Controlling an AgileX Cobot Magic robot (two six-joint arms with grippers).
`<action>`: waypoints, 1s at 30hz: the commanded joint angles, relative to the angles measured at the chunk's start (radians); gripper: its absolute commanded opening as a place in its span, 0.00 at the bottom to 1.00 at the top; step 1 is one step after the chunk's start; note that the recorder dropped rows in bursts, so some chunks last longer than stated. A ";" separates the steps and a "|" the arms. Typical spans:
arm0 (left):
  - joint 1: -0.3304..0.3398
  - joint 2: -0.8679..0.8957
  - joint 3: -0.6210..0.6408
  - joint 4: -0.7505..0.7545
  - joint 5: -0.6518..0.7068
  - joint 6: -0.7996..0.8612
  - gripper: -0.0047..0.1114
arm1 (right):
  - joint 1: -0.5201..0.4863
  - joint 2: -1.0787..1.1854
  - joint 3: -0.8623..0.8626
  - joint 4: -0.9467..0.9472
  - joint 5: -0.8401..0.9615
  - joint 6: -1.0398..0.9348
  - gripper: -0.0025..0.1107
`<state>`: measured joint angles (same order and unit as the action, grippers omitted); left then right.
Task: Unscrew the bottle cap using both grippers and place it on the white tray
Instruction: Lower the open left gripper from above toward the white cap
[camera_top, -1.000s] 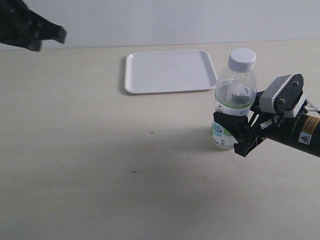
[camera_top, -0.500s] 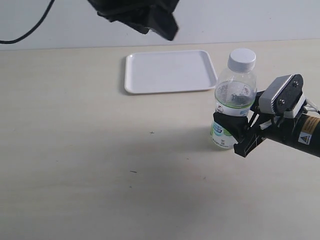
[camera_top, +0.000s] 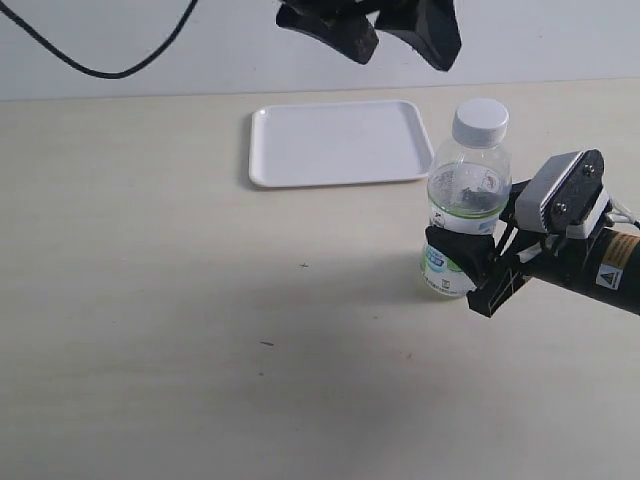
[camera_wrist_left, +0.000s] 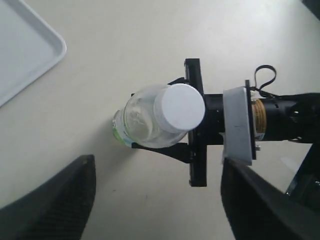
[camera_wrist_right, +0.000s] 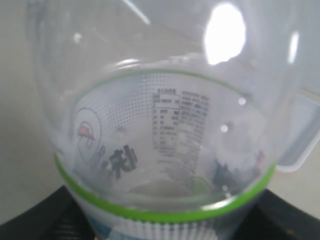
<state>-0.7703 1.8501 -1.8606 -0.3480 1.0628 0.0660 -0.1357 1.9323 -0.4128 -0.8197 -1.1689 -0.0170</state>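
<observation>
The clear bottle (camera_top: 466, 205) stands upright on the table, right of the white tray (camera_top: 340, 142), with the white bottle cap (camera_top: 481, 121) on its neck. My right gripper (camera_top: 462, 262) is shut on the bottle's labelled lower body, and the bottle (camera_wrist_right: 170, 140) fills the right wrist view. My left gripper (camera_top: 405, 45) hangs open high above the tray's right end, up and left of the cap. In the left wrist view the bottle cap (camera_wrist_left: 179, 107) lies beyond the open left gripper (camera_wrist_left: 160, 210), whose fingers (camera_wrist_left: 55, 200) hold nothing.
The tray (camera_wrist_left: 25, 50) has nothing on it. A black cable (camera_top: 100, 65) hangs at the upper left. The right arm's grey-white block (camera_top: 562, 190) and black body reach in from the right edge. Bare table (camera_top: 200, 330) lies to the left and front.
My left gripper has swept from the upper left corner rightward to above the tray's right end, and its jaws have opened. The right gripper and bottle have stayed put.
</observation>
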 joint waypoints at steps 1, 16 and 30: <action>-0.041 0.078 -0.089 0.053 0.036 -0.021 0.63 | -0.003 -0.001 -0.005 -0.003 0.041 -0.027 0.02; -0.200 0.208 -0.321 0.401 0.130 -0.171 0.63 | -0.003 -0.001 -0.005 -0.003 0.041 -0.042 0.02; -0.237 0.297 -0.379 0.477 0.110 -0.178 0.62 | -0.003 -0.001 -0.005 -0.003 0.037 -0.039 0.02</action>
<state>-1.0063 2.1479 -2.2305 0.1170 1.1984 -0.1031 -0.1357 1.9323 -0.4128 -0.8215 -1.1671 -0.0395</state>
